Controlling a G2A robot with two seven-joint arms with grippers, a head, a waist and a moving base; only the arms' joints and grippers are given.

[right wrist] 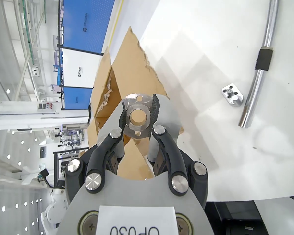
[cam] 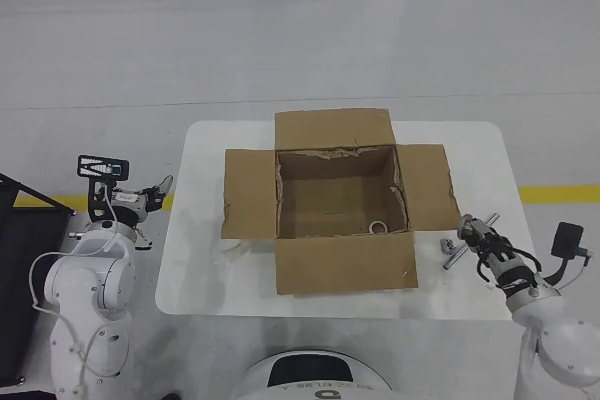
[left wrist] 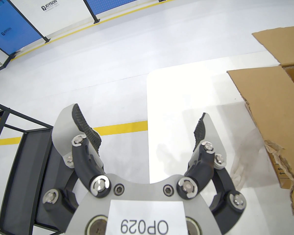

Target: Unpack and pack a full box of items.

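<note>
Box: the cardboard box [cam: 336,196] stands in the middle of the white table [cam: 205,290], with all four flaps folded outward and flat.
Inside the box: a small pale ring [cam: 377,227] lies on the bottom, near the right corner on the robot's side.
Right gripper: the right gripper [right wrist: 139,110] is over the right part of the table, just beside the right flap of the box. Its fingers pinch a round metal flange [right wrist: 136,116] by the rim, and the flange has a large centre hole and small holes near the edge.
Left gripper: the left gripper [left wrist: 140,123] is at the left edge of the table, well apart from the box. Its fingers are spread wide with nothing between them.
Rod: a shiny metal rod [right wrist: 259,61] with a black band around its middle lies on the table to the right of the box.
Block: a small metal block [right wrist: 232,95] lies just beside the rod, on the side toward the box.
Beside the table: a black frame rack [left wrist: 27,172] stands on the floor to the left.
Floor: a yellow line [cam: 570,193] runs behind the table.
</note>
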